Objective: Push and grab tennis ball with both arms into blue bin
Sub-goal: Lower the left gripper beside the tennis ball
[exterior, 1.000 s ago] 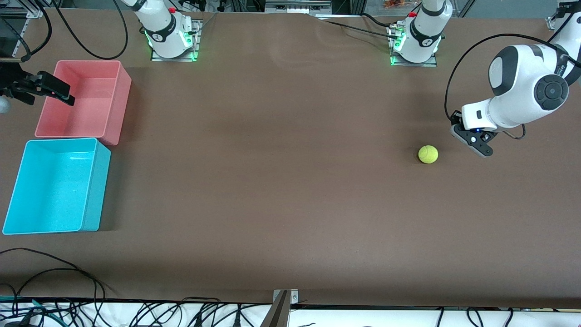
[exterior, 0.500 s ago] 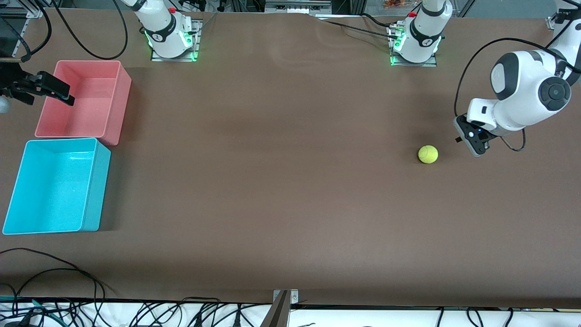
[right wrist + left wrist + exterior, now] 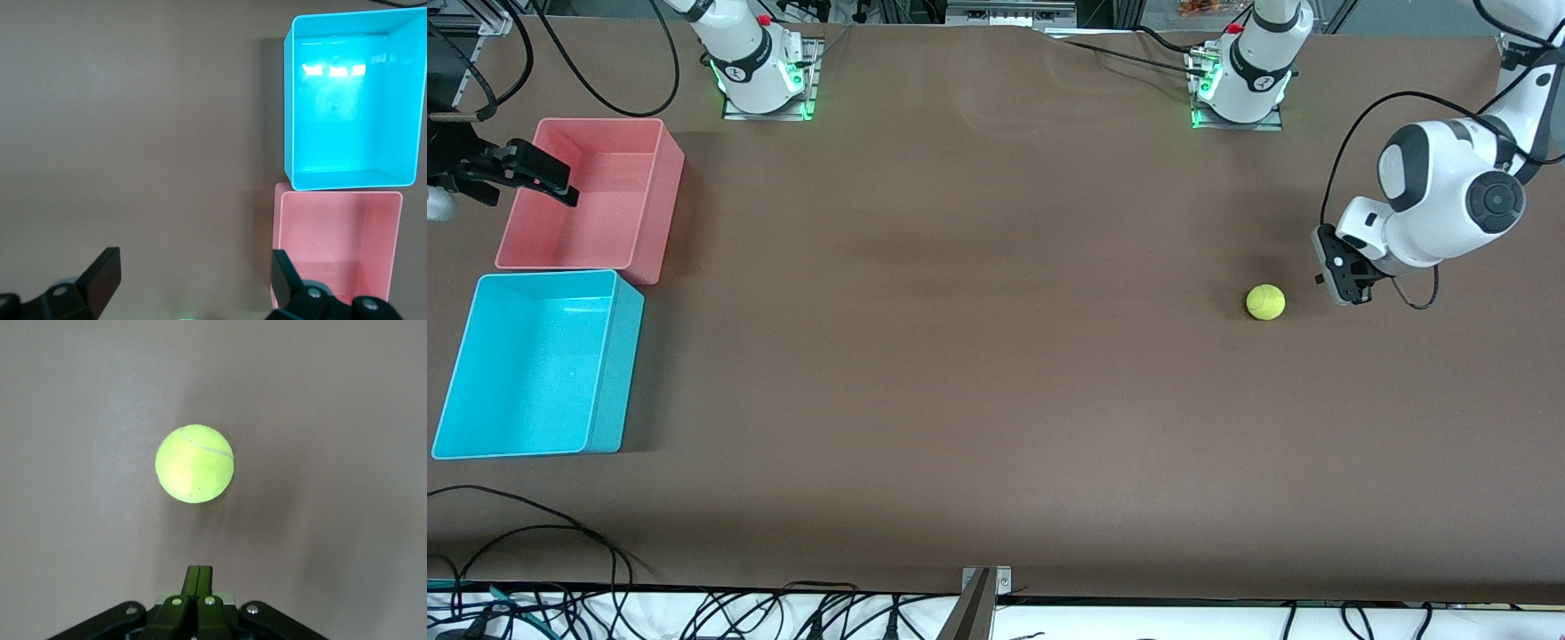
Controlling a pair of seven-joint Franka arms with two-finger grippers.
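The tennis ball [image 3: 1265,302] lies on the brown table toward the left arm's end; the left wrist view shows it [image 3: 195,463] just ahead of the fingertips. My left gripper [image 3: 1327,277] hangs low beside the ball, a short gap away on the side of the table's end, shut with nothing in it [image 3: 198,571]. The blue bin [image 3: 618,373] stands empty at the right arm's end of the table. My right gripper [image 3: 516,173] hovers open at the pink bin's outer edge, and its wrist view [image 3: 193,263] looks down on the blue bin [image 3: 288,100].
A pink bin [image 3: 660,200] stands empty against the blue bin, farther from the front camera; it shows in the right wrist view too [image 3: 340,195]. The bases of two other arms are bolted along the table's back edge. Cables hang at the front edge.
The left wrist has turned and come down a little, with its shut gripper now pointing at the ball. The ball has not moved. The right gripper has barely shifted.
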